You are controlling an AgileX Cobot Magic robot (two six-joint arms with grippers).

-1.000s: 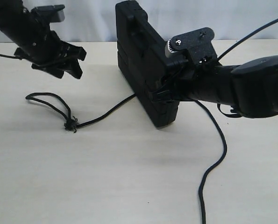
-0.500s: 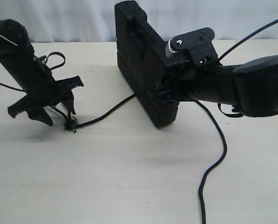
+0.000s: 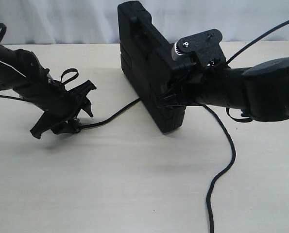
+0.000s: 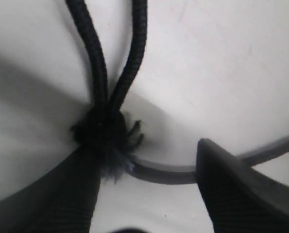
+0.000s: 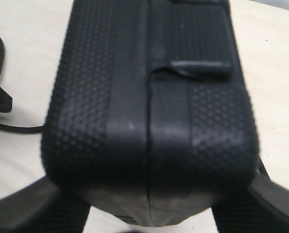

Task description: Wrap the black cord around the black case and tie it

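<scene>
The left gripper (image 3: 64,114) has come down onto the black cord (image 3: 116,112). Its fingers are spread wide on both sides of the frayed knot (image 4: 105,138) and are not yet closed, so I judge that the grasp comes next. The right gripper (image 3: 169,99) stays clamped on the black case (image 3: 144,58), which stands on its edge on the table (image 3: 134,194).

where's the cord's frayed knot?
The frayed knot lies on the table, exterior view's left, between the fingers of the open left gripper, left of the black case.
</scene>
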